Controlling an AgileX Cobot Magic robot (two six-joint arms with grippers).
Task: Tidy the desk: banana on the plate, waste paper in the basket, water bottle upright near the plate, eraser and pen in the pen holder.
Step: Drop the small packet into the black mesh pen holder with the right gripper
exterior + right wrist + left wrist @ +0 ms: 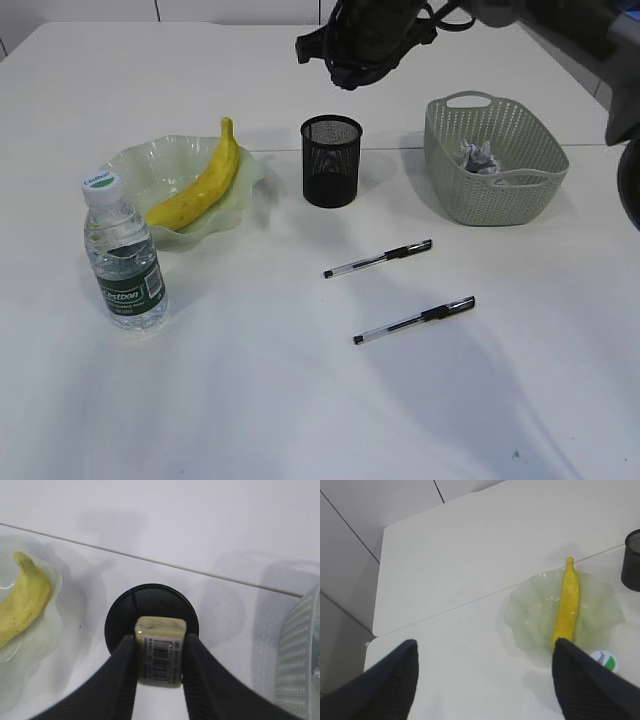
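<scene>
Your plate (135, 165) — a pale green, wavy-rimmed dish — holds the banana (200, 185), lying along it with the stem toward the far side. The green basket (495, 160) has the crumpled waste paper (480, 157) in it. The black mesh pen holder (331, 160) stands between plate and basket; from outside you cannot see into it. The water bottle (122, 255) stands upright just in front of the plate's near left rim.

Your right gripper (159, 667) is clamped on the eraser (160, 650), barcode face up, directly above the holder's open mouth. In the exterior view this gripper shows only as a dark mass at the top edge, so its height over the holder is hard to judge. Your left gripper (485, 677) stands wide and empty — only its two fingertips show, over the table left of the plate.

Two pens (378, 261) (414, 320) lie on the table in front of the holder, well apart from it.
</scene>
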